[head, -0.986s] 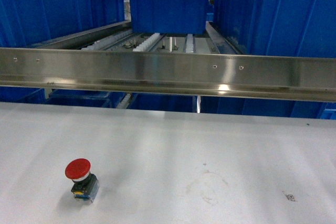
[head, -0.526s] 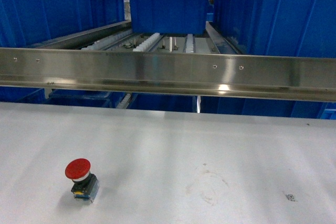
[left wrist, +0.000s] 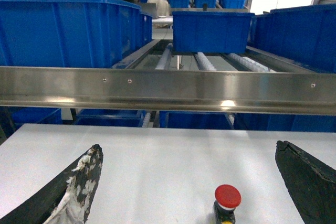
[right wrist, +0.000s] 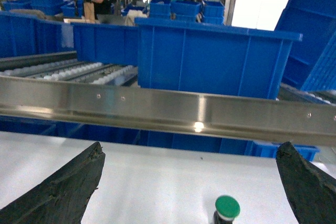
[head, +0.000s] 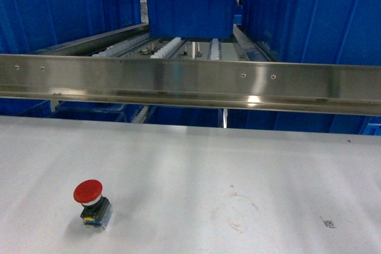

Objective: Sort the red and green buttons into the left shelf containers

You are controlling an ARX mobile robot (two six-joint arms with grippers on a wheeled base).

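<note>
A red button with a mushroom cap on a black-and-blue body stands upright on the white table at the front left. In the left wrist view the red button sits low between the wide-apart fingers of my left gripper, nearer the right finger and touching neither. My left gripper is open. The green button shows only in the right wrist view. It stands on the table between the spread fingers of my open right gripper. A large blue bin, one of the left shelf containers, stands on the shelf at the left. Neither gripper shows in the head view.
A steel rail runs across the front of the shelf, just beyond the table's far edge. Behind it are roller tracks, a smaller blue bin in the middle and a big blue bin at the right. More bins sit below.
</note>
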